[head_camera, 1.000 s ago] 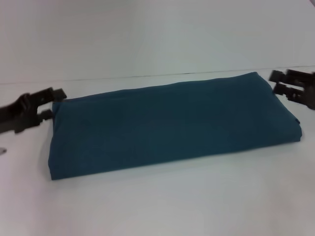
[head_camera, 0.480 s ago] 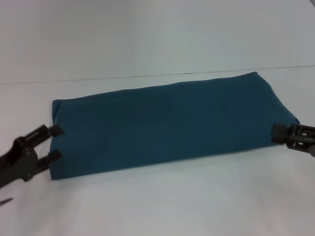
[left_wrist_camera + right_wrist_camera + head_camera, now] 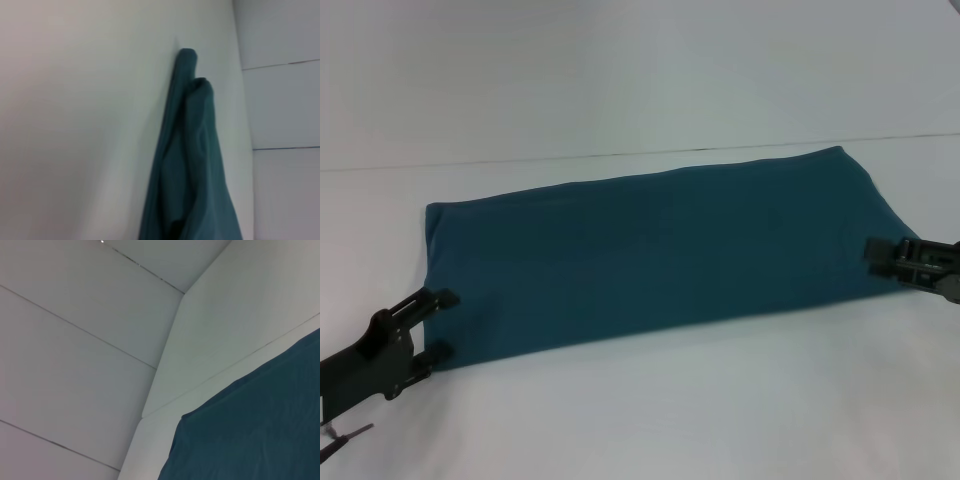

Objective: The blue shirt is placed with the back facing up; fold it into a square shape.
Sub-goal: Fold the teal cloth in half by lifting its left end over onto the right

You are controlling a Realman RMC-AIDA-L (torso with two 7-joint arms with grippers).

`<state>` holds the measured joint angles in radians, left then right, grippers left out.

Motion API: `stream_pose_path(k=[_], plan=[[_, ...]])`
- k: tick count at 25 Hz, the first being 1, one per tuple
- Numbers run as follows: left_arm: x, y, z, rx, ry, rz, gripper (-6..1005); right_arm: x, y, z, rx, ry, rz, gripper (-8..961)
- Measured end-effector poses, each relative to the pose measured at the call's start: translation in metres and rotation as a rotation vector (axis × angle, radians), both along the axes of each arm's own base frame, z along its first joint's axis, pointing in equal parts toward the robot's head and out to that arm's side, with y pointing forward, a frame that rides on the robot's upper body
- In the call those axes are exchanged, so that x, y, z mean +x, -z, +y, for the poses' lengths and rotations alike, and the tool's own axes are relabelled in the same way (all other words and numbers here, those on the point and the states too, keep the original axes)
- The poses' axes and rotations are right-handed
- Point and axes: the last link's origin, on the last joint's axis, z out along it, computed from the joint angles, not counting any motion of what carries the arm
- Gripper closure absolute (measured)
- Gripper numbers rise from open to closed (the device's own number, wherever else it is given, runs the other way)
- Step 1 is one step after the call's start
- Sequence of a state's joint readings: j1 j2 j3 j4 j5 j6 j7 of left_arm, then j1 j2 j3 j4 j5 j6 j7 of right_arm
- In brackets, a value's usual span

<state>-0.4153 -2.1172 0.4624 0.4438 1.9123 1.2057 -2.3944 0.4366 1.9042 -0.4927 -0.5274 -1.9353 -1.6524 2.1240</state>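
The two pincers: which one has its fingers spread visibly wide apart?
The left pincer, at the blue shirt's near left corner, its two fingertips apart over the cloth's left edge. The right pincer shows no such gap.

No readable text, labels, brands or numbers anywhere: the blue shirt [image 3: 660,255] shows only plain fabric in all three views.

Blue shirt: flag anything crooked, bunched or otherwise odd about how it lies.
The left end is rumpled, its folds standing up loosely. The rest of the blue shirt lies flat on the white table as a long, smooth strip, slanted a little across the head view. The left gripper is at its near left corner, open; the right gripper is at its right end.
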Motion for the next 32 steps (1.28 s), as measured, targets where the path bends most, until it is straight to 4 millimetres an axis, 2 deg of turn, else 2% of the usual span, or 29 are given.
stream_pose_path(k=[4,7,15,32], plan=[[0.000,-0.002,-0.001,-0.001,0.003,-0.009,156,0.000,0.000,0.000,0.000,0.000,0.000,361],[0.001,-0.014,-0.008,-0.009,0.019,-0.056,156,0.000,0.000,0.000,0.000,0.000,0.001,361],[-0.017,-0.034,-0.030,-0.098,-0.111,-0.074,157,0.002,-0.004,-0.001,0.002,-0.001,-0.005,361],[-0.017,-0.021,-0.014,-0.087,-0.168,-0.062,159,0.005,-0.002,-0.004,0.003,0.010,-0.006,362]])
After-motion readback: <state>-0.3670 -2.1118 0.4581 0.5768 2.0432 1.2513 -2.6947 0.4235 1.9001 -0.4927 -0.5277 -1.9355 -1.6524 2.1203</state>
